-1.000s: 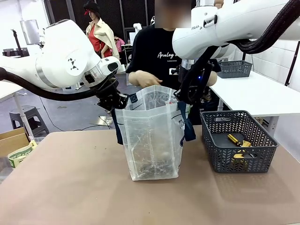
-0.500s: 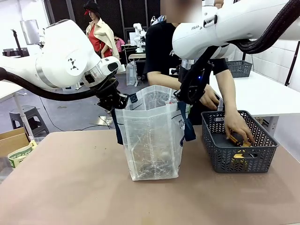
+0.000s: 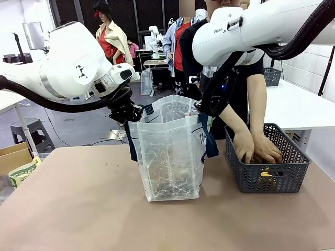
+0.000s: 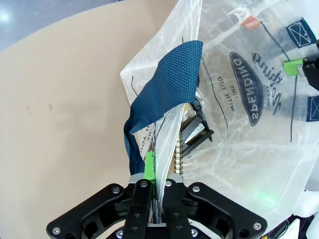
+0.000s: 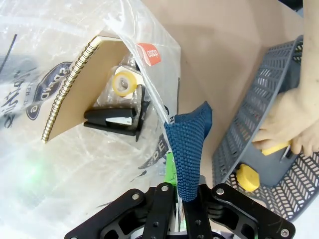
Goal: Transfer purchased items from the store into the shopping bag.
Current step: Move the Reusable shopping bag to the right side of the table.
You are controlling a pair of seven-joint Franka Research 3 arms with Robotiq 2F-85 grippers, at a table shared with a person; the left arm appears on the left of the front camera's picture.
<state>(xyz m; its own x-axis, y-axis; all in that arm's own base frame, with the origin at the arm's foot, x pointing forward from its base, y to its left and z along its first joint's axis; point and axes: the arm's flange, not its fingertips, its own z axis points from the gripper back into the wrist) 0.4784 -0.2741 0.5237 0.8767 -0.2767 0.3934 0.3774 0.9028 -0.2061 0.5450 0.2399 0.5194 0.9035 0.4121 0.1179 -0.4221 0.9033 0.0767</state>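
The translucent shopping bag (image 3: 170,151) stands upright mid-table, its mouth held wide. My left gripper (image 3: 131,112) is shut on its left rim (image 4: 155,172) beside a navy handle (image 4: 167,84). My right gripper (image 3: 207,107) is shut on the right rim (image 5: 174,191) by the other handle (image 5: 189,144). Inside the bag lie a spiral notebook (image 5: 79,84), a black stapler-like piece (image 5: 112,119) and a yellow tape roll (image 5: 123,82). The dark grey store basket (image 3: 261,180) sits to the right. Both of the person's hands (image 3: 256,149) are inside it, one on a yellow-handled tool (image 5: 276,148) near a yellow ring-shaped thing (image 5: 247,177).
A second grey basket (image 3: 271,76) rests on the white table at the back right. A cardboard box (image 3: 15,157) and a stool (image 3: 31,130) stand off the table's left side. The brown tabletop in front of the bag is bare.
The person has stepped to the right and put both hands down into the basket. Both arms and the bag have stayed still.
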